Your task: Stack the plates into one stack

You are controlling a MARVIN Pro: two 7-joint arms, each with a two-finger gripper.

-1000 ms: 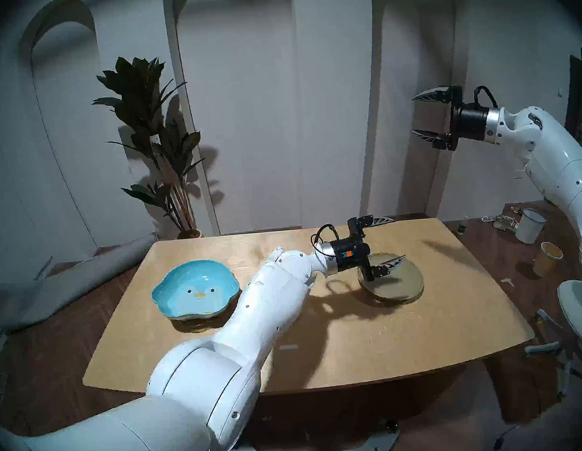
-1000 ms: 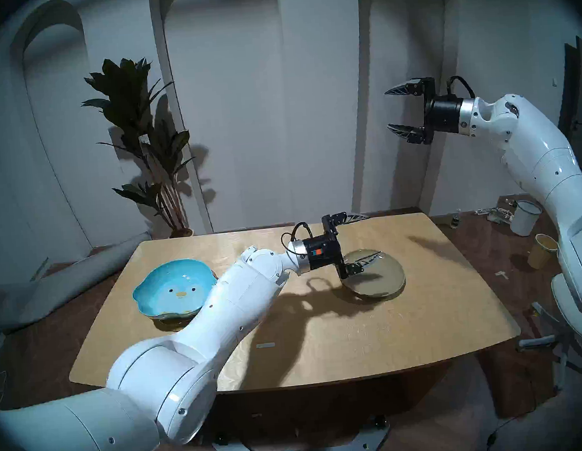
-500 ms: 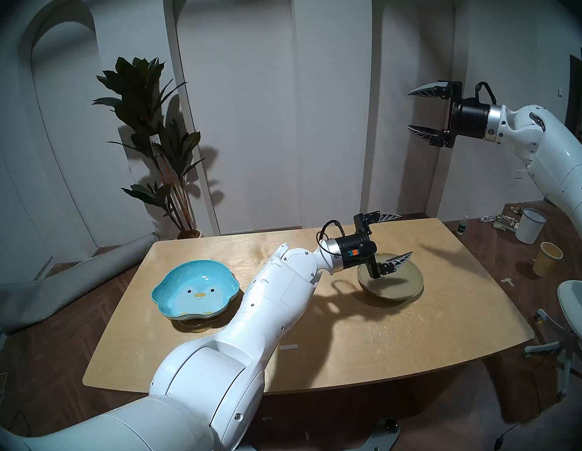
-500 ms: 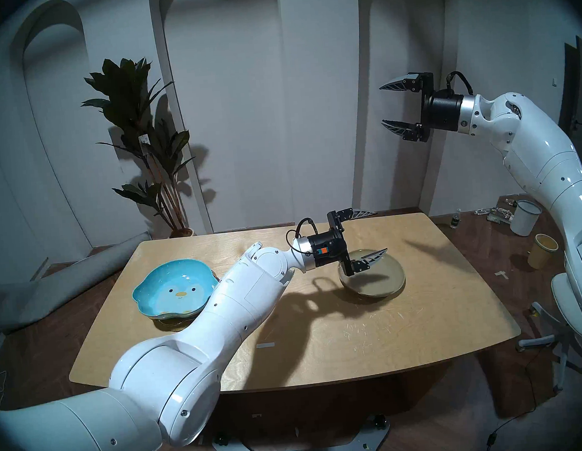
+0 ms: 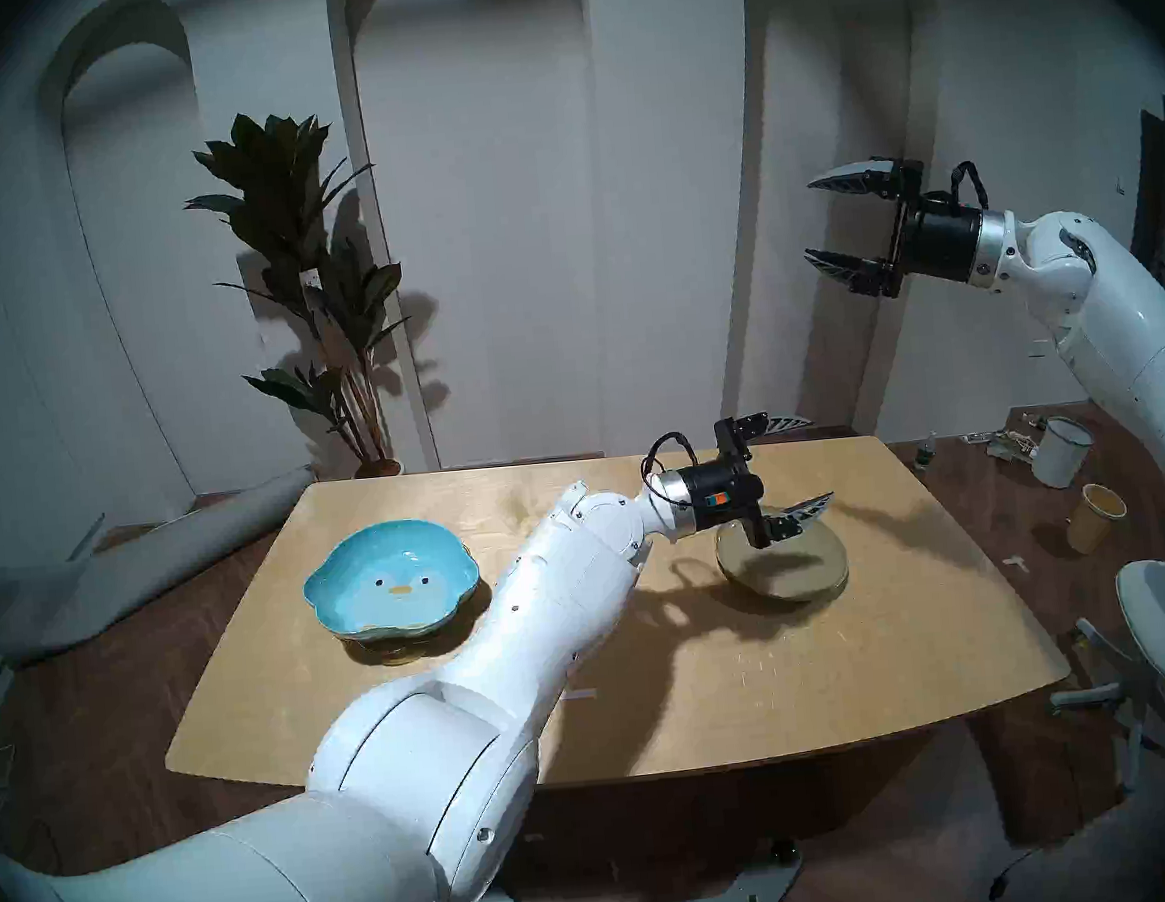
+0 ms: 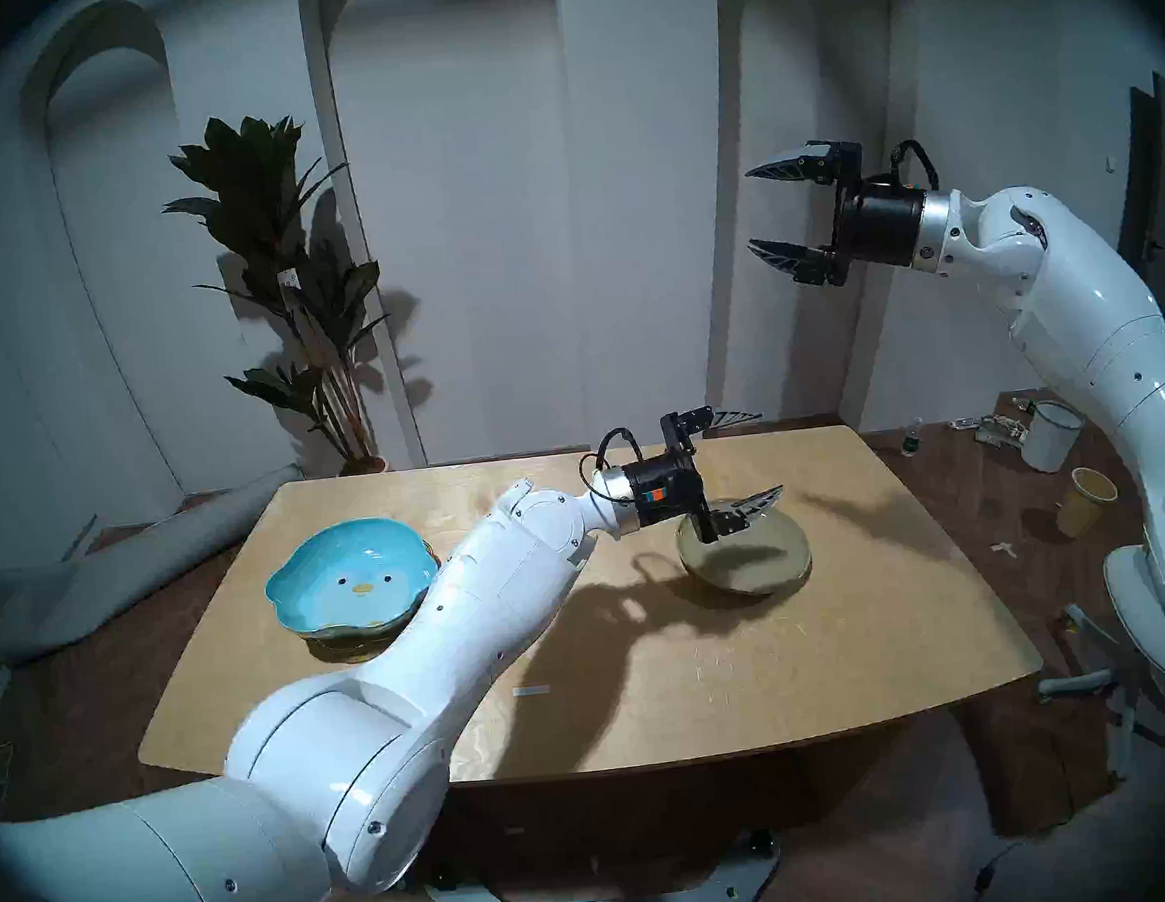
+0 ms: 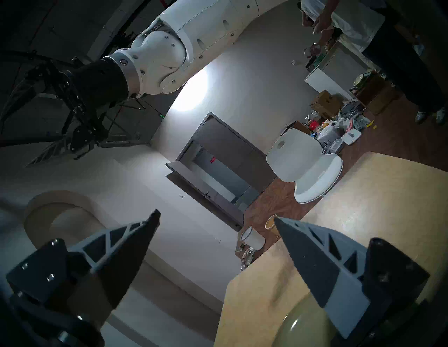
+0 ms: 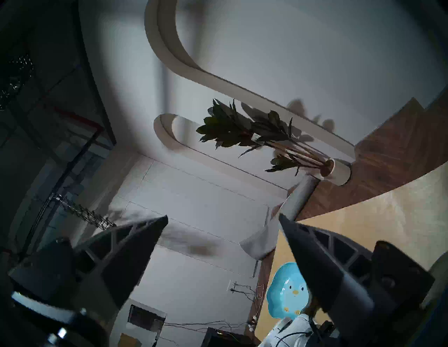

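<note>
The olive-beige round plate [image 5: 794,569] lies right of centre on the wooden table [image 5: 656,712]. My left gripper [image 5: 818,457] is wide open in the air, well above the plate. Its lower finger [image 5: 803,511] hangs clear of the plate's rim; the upper finger is in the air. In the left wrist view the plate [image 7: 298,327] shows beside one finger. The sky-blue penguin plate [image 5: 395,580] sits on the amber glass plate [image 5: 387,648] at the left. My right gripper [image 5: 812,219] is open and empty, high above the table's back right.
A white chair [image 5: 1164,630], a paper cup [image 5: 1095,514] and a white mug [image 5: 1059,451] stand on the floor to the right. A potted plant [image 5: 316,287] and a grey rolled mat [image 5: 123,566] are at the back left.
My left gripper moved right and slightly up, its lower finger reaching further past the olive plate. The right gripper drifted a little left.
</note>
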